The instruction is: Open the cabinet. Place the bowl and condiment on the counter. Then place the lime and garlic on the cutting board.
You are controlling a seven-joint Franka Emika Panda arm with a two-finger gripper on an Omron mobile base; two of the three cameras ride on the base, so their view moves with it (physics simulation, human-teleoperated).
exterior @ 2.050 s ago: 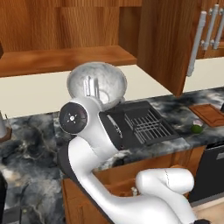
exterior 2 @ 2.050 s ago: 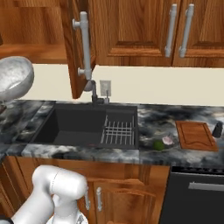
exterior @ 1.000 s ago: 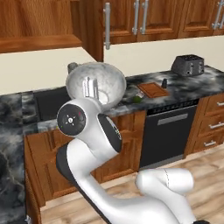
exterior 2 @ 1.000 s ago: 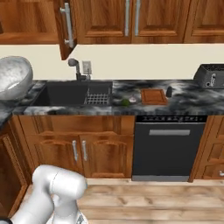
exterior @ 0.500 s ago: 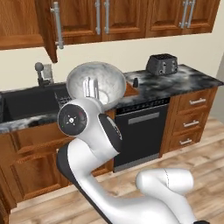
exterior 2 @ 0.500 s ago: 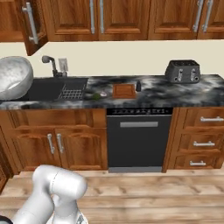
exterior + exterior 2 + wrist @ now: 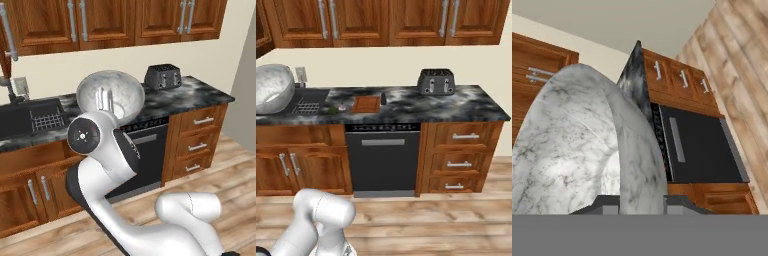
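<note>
My gripper point(image 7: 105, 100) is shut on the rim of the bowl point(image 7: 111, 96), a wide pale marbled grey bowl held up in the air in front of the counter point(image 7: 197, 95). The hand view looks along the bowl's rim point(image 7: 639, 160), which runs between the fingers. In the right base view the bowl point(image 7: 271, 88) hangs at the far left. On the counter point(image 7: 466, 107) lie the brown cutting board point(image 7: 366, 103), the black condiment point(image 7: 383, 98) just right of it, and the garlic point(image 7: 342, 106) and green lime point(image 7: 331, 110) to its left. A cabinet point(image 7: 4, 40) door stands open at the far left.
A black toaster point(image 7: 436, 81) stands on the counter to the right. The sink point(image 7: 37, 117) with its rack is at the left. A black dishwasher front point(image 7: 382, 157) and a stack of drawers point(image 7: 458, 162) sit below. Wooden floor lies in front.
The whole picture has slid left as the base moved, bringing the toaster and drawers into view. The bowl stays in the gripper, held the same way.
</note>
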